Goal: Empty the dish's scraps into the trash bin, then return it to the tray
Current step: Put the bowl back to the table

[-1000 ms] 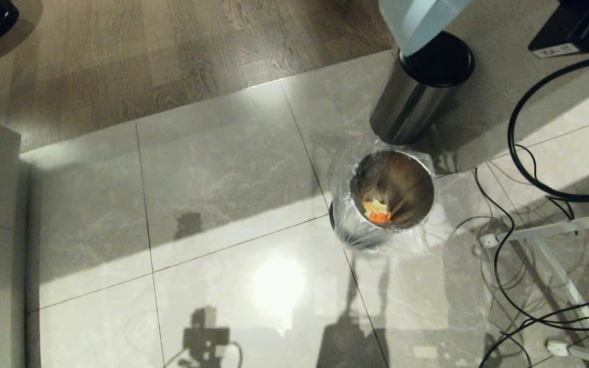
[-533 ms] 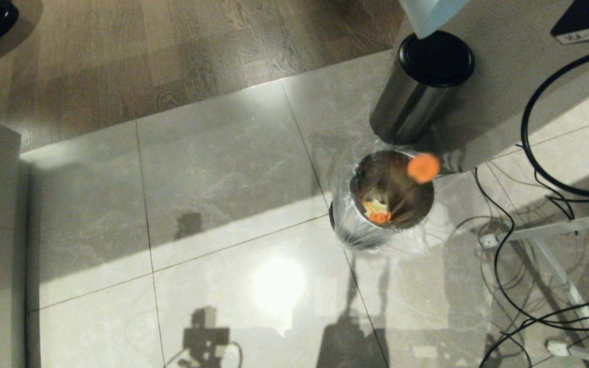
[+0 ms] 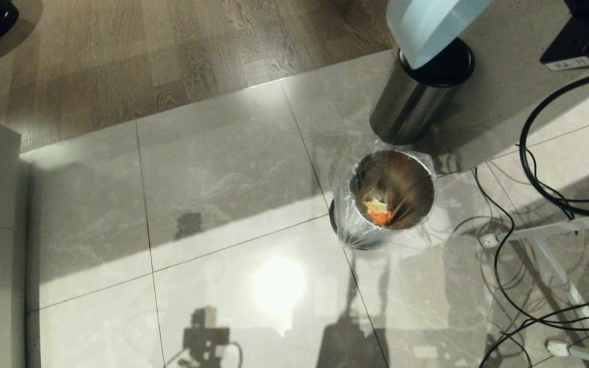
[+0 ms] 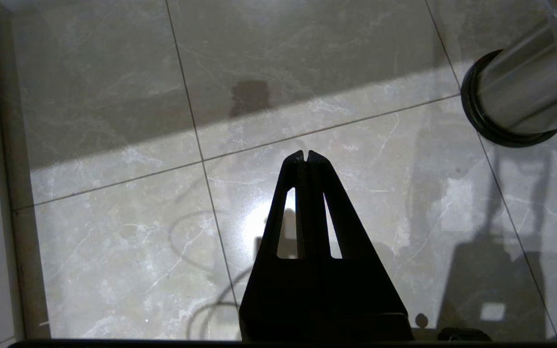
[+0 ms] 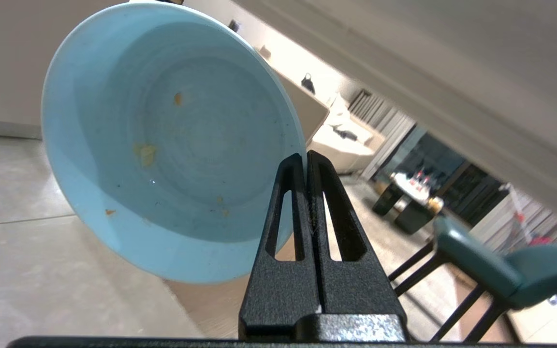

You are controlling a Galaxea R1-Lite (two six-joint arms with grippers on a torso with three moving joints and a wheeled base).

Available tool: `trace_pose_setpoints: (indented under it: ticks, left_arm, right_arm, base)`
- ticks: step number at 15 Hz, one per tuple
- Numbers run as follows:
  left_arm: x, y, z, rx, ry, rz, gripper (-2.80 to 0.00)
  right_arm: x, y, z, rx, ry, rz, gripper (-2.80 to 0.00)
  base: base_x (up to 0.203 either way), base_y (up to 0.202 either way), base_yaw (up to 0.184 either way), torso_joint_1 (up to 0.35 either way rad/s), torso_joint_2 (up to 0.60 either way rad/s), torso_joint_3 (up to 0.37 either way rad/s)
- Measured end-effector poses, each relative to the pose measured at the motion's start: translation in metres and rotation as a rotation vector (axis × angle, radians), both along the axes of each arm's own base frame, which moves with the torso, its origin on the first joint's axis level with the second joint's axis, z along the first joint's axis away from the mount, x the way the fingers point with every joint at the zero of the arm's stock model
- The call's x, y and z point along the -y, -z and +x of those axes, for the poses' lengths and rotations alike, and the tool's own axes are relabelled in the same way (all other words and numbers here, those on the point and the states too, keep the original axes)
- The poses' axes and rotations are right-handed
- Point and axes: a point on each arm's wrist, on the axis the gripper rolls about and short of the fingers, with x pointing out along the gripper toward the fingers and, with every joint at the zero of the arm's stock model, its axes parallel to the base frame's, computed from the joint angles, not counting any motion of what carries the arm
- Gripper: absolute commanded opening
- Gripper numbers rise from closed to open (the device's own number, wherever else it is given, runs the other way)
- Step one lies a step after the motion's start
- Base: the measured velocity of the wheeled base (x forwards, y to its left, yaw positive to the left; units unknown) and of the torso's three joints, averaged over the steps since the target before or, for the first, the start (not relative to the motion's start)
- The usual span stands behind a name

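Trash bin (image 3: pixel 391 190) mouth unobstructed from above. Lidded steel cylinder (image 3: pixel 417 92) stands just behind it; black cables (image 3: pixel 509 240) clutter floor on its right. Tiled floor (image 3: pixel 223 194) on its left open.

Left pincer (image 4: pixel 306 153): two matte black fingers (image 4: pixel 292 193), each a long tapering wedge with a narrow slot cut through its length, rising from a broad black triangular base with a dark straight bar across the camera's near edge. Right pincer (image 5: pixel 306 155): same pattern, black fingers (image 5: pixel 328 203) of grainy, speckled plastic with elongated slots, seated in a blocky black mount with a finely textured face. In the head view, a black boxy arm section (image 3: pixel 583 38) carrying a small white printed label, its characters unreadable.
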Motion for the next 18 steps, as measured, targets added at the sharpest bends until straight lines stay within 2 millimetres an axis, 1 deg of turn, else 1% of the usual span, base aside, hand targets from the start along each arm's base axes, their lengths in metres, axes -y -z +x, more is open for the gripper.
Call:
trace_pose_setpoints:
  ticks: [3,4,6,8,10,11,13,15,18]
  left_arm:
    - [0.0,0.0,0.0,0.0,0.0,0.0,-2.8]
    - [0.0,0.0,0.0,0.0,0.0,0.0,-2.8]
    - [0.0,0.0,0.0,0.0,0.0,0.0,-2.8]
    - [0.0,0.0,0.0,0.0,0.0,0.0,-2.8]
    - [0.0,0.0,0.0,0.0,0.0,0.0,-2.8]
    - [0.0,0.0,0.0,0.0,0.0,0.0,-2.8]
    - [0.0,0.0,0.0,0.0,0.0,0.0,-2.8]
    - [0.0,0.0,0.0,0.0,0.0,0.0,-2.8]
    - [0.0,0.0,0.0,0.0,0.0,0.0,-2.8]
  right_arm:
    - [0.0,0.009,0.003,-0.049,0.006,0.003,-2.8]
    - [0.0,0.014,0.006,-0.103,0.015,0.003,-2.8]
    - [0.0,0.027,0.015,-0.276,0.053,0.012,-2.8]
    - [-0.001,0.043,0.023,-0.491,0.116,0.029,-2.8]
    - [-0.004,0.066,0.028,-0.737,0.207,0.041,-2.8]
    - [-0.005,0.079,0.028,-0.853,0.263,0.041,-2.8]
    - [-0.005,0.102,0.026,-1.001,0.345,0.032,-2.8]
    - [-0.004,0.114,0.022,-1.066,0.396,0.034,-2.8]
    - [0.001,0.125,0.015,-1.19,0.543,0.047,-2.8]
  base:
    - [0.0,0.0,0.0,0.0,0.0,0.0]
    - [0.0,0.0,0.0,0.0,0.0,0.0]
    - [0.0,0.0,0.0,0.0,0.0,0.0]
    - [0.0,0.0,0.0,0.0,0.0,0.0]
    - [0.0,0.0,0.0,0.0,0.0,0.0]
    - [0.0,0.0,0.0,0.0,0.0,0.0]
    - [0.0,0.0,0.0,0.0,0.0,0.0]
    - [0.0,0.0,0.0,0.0,0.0,0.0]
    - [0.0,0.0,0.0,0.0,0.0,0.0]
